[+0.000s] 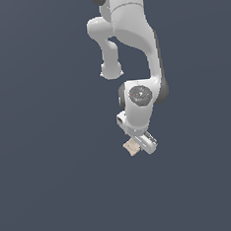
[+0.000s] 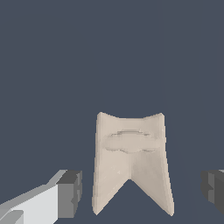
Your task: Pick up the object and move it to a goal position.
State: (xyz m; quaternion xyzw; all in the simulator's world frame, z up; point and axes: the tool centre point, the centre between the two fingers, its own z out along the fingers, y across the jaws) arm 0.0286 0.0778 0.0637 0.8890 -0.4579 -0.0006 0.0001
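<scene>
The object (image 2: 131,153) is a small beige block with a deep V-shaped notch at one end and a shallow groove across its face. In the wrist view it lies between my gripper (image 2: 142,192) fingers, with a gap on each side, so the jaws stand open around it without touching. One dark fingertip (image 2: 71,192) is closer to the block than the other fingertip (image 2: 213,190). In the exterior view the object (image 1: 131,147) peeks out beside the white gripper (image 1: 141,146), which is lowered over it, and the hand hides part of it.
The white arm (image 1: 130,32) reaches down from the top of the exterior view. A plain dark grey-blue floor (image 1: 54,182) surrounds the object. No goal marker shows.
</scene>
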